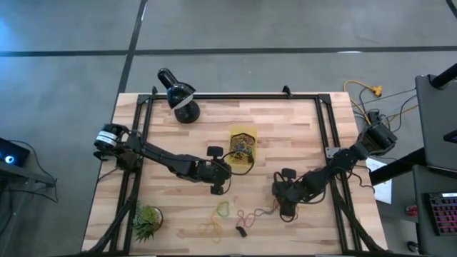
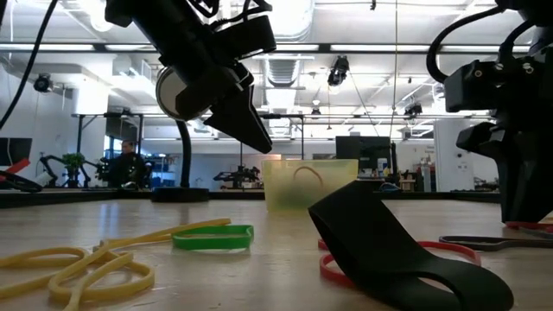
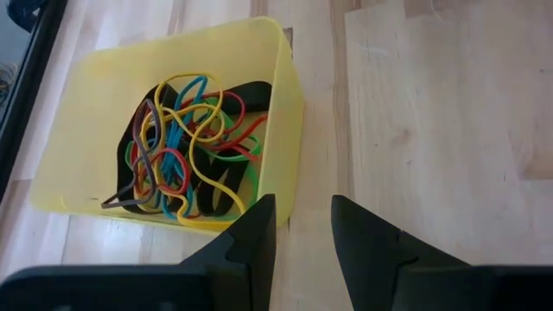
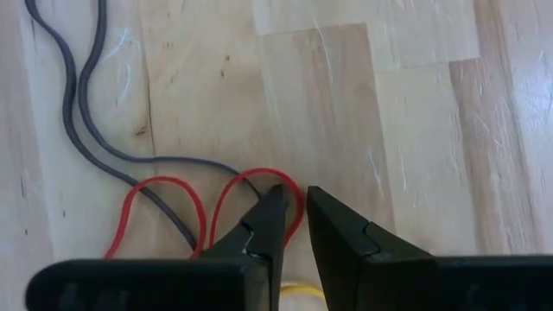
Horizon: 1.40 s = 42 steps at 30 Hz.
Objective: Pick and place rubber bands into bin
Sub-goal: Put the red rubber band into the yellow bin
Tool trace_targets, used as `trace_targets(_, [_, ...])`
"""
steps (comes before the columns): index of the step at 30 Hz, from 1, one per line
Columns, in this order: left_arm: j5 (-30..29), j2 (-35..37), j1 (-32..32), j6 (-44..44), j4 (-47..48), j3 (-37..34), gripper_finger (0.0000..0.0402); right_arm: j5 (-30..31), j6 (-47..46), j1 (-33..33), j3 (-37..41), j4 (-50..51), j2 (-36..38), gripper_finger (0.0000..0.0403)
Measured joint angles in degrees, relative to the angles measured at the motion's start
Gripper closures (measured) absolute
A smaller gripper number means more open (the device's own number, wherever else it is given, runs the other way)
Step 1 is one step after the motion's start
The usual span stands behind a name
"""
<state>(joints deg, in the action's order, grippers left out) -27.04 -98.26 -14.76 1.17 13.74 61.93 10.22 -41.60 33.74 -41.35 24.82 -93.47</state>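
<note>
Bin (image 1: 243,135) long axis front-back, red band (image 4: 259,186) at right claw (image 4: 296,212) tips

From my station the table (image 1: 285,128) reads as pale jointed wood strips, smooth with a faint sheen and fine scratches, and the bin (image 3: 285,95) looks like thin, slightly see-through yellow plastic with a soft gloss. The rubber bands (image 3: 186,142) inside it look smooth and rubbery, the wide black ones matt, as is the broad black band (image 2: 389,246) lying on the wood. The right gripper (image 4: 294,212) and left gripper (image 3: 302,225) have matt black plastic-looking fingers, and the lamp (image 1: 178,93) has a glossy black shade.
</note>
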Motion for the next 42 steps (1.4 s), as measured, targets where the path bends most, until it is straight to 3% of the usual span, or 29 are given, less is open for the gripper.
trace_targets(5, [0.02,0.00,-0.02,0.00,0.02,0.00,0.0304,-0.85,2.42,0.00,-0.01,-0.06,-0.02,0.0390])
trace_targets(12, [0.01,0.00,-0.02,-0.01,0.04,0.00,0.0304,3.50,9.80,0.23,-2.33,1.31,-0.01,0.0394])
trace_targets(23, [0.02,0.00,-0.02,0.00,0.04,0.00,0.0304,22.59,22.18,0.21,-10.02,7.15,1.52,0.0395])
trace_targets(36, [0.02,0.00,-0.02,-0.02,0.04,0.00,0.0304,48.94,38.60,-1.49,-26.49,18.94,1.88,0.0395])
trace_targets(42, [0.02,0.00,-0.01,0.00,0.04,0.00,0.0304,52.83,48.74,-8.02,-32.27,18.61,1.95,0.0395])
